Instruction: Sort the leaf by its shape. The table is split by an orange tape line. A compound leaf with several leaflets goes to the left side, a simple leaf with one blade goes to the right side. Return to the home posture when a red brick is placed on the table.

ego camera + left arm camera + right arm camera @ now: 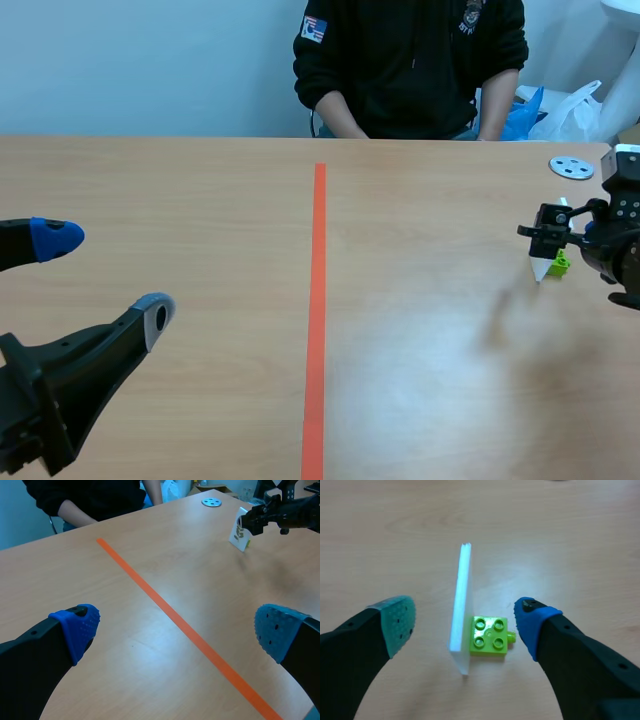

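White leaf card (461, 605), upright on its green brick (489, 636), stands between the wide-spread, empty right fingers (397, 622); left fingers (77, 627) likewise open.

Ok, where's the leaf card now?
Scene view: the leaf card stands right of the orange tape line, against a green brick, inside the open right gripper.

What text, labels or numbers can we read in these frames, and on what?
No legible text in any view.
Sleeve patch on the person's black top: too small to read.
Chest emblem: cut off and blurred, unreadable.
White card: a leaf picture only, no words seen.
Green brick: no readable marking.
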Tool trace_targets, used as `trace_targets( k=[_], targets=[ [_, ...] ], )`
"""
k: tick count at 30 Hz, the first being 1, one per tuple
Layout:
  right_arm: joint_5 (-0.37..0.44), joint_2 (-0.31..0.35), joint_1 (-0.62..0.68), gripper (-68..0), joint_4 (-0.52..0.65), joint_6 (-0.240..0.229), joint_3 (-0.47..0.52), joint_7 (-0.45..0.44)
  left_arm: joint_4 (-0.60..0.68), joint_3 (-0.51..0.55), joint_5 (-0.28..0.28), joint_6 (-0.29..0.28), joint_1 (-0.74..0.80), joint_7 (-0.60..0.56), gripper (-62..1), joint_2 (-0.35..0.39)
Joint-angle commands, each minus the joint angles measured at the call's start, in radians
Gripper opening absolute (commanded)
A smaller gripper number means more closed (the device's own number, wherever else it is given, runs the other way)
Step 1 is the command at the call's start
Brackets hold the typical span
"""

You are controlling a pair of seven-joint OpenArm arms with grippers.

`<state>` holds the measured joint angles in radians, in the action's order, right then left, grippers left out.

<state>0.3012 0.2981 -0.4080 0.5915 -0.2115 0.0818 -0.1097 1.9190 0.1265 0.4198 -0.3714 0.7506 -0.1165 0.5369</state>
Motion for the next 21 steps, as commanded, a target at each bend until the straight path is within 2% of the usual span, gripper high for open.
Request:
trace_targets(
  k=[1, 6, 11, 13, 21],
  targets=[
    [0.023, 0.044, -0.019, -22.0, 0.063, -0.026, -0.004, 0.005, 0.006, -0.004, 0.006, -0.005, 0.000, -0.014, 1.4, -0.007],
    [0.113, 0.098, 0.016, -16.3, 0.209, -0.095, -0.002, 0.116, 0.006, -0.004, 0.006, -0.005, 0.000, -0.014, 1.4, -0.007],
    [0.160, 0.153, 0.119, -3.6, 0.416, -0.178, -0.002, 0.153, 0.006, -0.004, 0.006, -0.005, 0.000, -0.014, 1.4, -0.007],
    [0.183, 0.170, 0.170, 0.4, 0.497, -0.191, -0.002, 0.172, 0.006, -0.004, 0.006, -0.005, 0.000, -0.014, 1.4, -0.007],
    [0.326, 0.208, 0.450, 0.4, 0.837, -0.221, 0.004, 0.252, 0.006, -0.004, 0.006, -0.005, 0.000, -0.014, 1.4, -0.007]
  ],
)
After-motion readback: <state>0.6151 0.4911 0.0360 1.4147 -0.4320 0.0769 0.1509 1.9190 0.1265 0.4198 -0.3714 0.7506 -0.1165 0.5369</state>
